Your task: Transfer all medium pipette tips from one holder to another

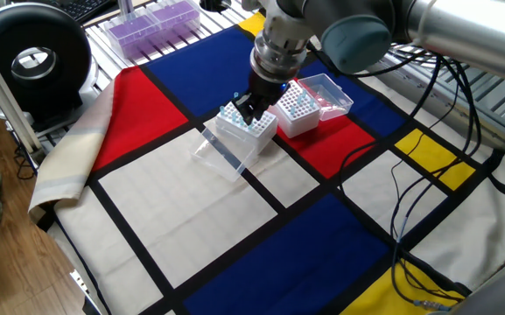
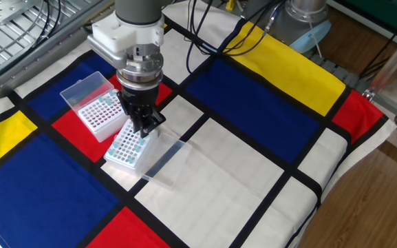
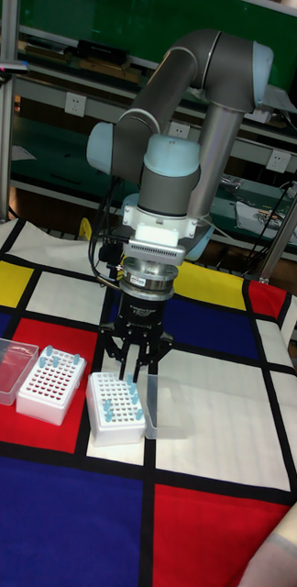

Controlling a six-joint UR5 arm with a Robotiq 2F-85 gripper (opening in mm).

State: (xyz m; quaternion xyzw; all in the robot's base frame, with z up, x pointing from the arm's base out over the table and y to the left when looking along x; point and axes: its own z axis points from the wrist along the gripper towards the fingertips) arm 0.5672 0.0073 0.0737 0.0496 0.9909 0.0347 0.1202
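Two white holders stand side by side on the chequered cloth. The holder with the clear lid lying open [image 1: 245, 129] [image 2: 128, 146] [image 3: 116, 410] carries several medium pipette tips [image 3: 130, 396] with light-blue tops. The other holder [image 1: 298, 110] [image 2: 98, 117] [image 3: 49, 387] shows a few tips [image 3: 49, 356] along its far edge, and its lid is folded back. My gripper [image 1: 246, 108] [image 2: 142, 131] [image 3: 130, 372] points straight down just over the first holder's far rows. Its fingers are partly open and hold no tip.
Purple-tinted rack boxes [image 1: 151, 22] sit at the table's far corner beside a black round device [image 1: 31, 57]. Cables [image 1: 410, 206] trail over the cloth on the arm's side. The cloth hangs over the table edge [image 1: 59, 175].
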